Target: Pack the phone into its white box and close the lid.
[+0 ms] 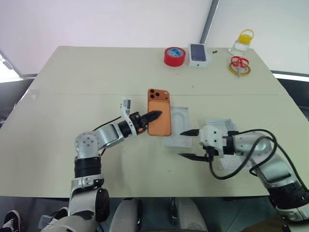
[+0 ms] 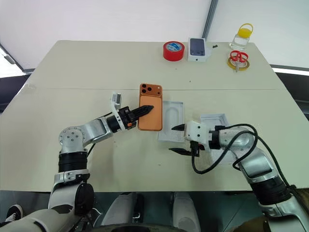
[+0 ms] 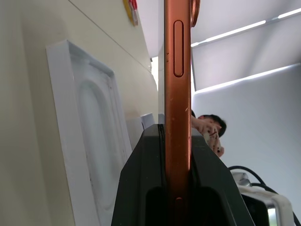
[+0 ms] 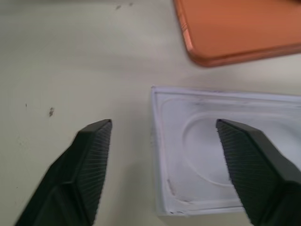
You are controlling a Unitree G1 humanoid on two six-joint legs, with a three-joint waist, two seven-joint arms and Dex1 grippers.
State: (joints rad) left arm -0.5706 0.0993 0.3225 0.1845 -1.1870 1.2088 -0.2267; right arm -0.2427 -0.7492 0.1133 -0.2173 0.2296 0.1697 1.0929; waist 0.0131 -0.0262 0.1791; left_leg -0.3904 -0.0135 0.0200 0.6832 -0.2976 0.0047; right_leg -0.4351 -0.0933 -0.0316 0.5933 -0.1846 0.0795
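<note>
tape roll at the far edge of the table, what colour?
Red: the tape roll has a red outer band with a blue inner core. It shows best in the left eye view.

I'm seeing, on my table [image 1: 72, 87]: 1 orange phone [image 1: 159, 121], 2 white box parts – insert w/ oval recess [image 1: 177, 126] & tray [image 1: 219, 124], 1 red tape roll [image 1: 175, 56], 1 small phone-print box [image 1: 198, 54], 1 yellow-capped bottle [image 1: 243, 41], 1 pr red scissors [image 1: 239, 63].

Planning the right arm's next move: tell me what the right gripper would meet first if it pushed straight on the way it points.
Probably the flat white insert: the right gripper points left and slightly downward with its fingers open, the insert's near end between the tips. Beyond lies the phone, held by the left gripper. Depth is uncertain.
</note>
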